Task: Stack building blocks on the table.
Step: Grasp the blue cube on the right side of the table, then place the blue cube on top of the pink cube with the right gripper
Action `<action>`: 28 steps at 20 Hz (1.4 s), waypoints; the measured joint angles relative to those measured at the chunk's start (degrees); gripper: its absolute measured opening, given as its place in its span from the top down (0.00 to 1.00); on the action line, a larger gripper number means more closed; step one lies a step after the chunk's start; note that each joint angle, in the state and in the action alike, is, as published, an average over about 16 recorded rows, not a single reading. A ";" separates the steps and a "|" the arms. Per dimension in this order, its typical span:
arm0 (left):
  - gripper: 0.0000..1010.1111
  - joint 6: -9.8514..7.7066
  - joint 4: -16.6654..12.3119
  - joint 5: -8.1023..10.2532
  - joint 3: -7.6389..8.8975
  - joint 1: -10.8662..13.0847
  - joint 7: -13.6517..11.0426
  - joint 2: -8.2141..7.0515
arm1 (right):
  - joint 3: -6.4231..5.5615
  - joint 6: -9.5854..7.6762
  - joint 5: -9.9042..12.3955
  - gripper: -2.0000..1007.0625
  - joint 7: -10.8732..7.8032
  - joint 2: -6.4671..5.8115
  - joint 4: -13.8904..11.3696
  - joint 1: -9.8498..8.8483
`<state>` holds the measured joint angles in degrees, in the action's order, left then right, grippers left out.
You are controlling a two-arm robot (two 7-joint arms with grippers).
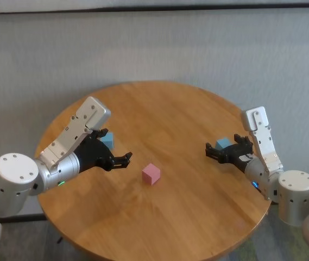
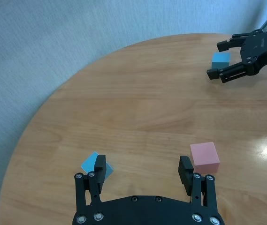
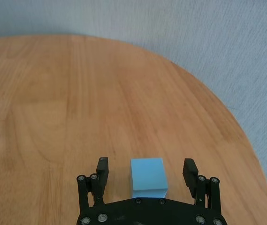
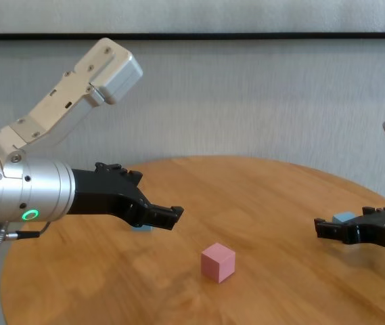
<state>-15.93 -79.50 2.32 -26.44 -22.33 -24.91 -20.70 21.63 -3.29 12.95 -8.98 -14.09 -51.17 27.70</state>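
On the round wooden table (image 1: 170, 109) a pink block (image 1: 151, 174) rests near the middle, with nothing touching it. My left gripper (image 1: 123, 159) hovers open just left of it and holds nothing. A light blue block (image 1: 107, 140) lies behind that gripper, and in the left wrist view this block (image 2: 91, 162) peeks out beside one finger, with the pink block (image 2: 204, 156) beside the other. My right gripper (image 3: 146, 165) stands open low over the table's right side. A second blue block (image 3: 147, 176) lies between its fingers, with a gap on each side.
The table's rim runs close behind the right gripper (image 4: 324, 229) and the left forearm. A grey wall stands behind the table. Bare wood (image 1: 159, 228) stretches from the pink block to the near edge.
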 joint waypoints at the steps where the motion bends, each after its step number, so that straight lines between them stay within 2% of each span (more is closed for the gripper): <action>1: 0.01 0.00 0.00 0.00 0.00 0.00 0.00 0.00 | -0.10 -0.03 -0.06 0.00 -0.09 0.08 0.13 0.03; 7: 0.01 0.00 0.00 0.00 0.00 0.00 0.00 0.00 | -0.64 -0.25 -0.61 0.01 -0.14 0.41 0.66 0.11; 13: 0.01 0.00 0.00 0.00 0.00 0.00 0.00 0.00 | -1.15 -0.01 -1.57 0.10 0.37 0.66 1.29 0.29; 22: 0.01 0.00 0.00 0.00 0.00 0.00 0.00 0.00 | -2.07 0.37 -2.94 0.37 0.80 1.07 2.14 0.52; 28: 0.01 0.00 0.00 0.00 0.00 0.00 0.00 0.00 | -2.68 0.03 -3.53 0.54 0.44 1.24 1.75 0.26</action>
<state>-15.93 -79.50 2.32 -26.44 -22.33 -24.91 -20.70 18.94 -3.25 9.42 -8.54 -12.86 -49.42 27.96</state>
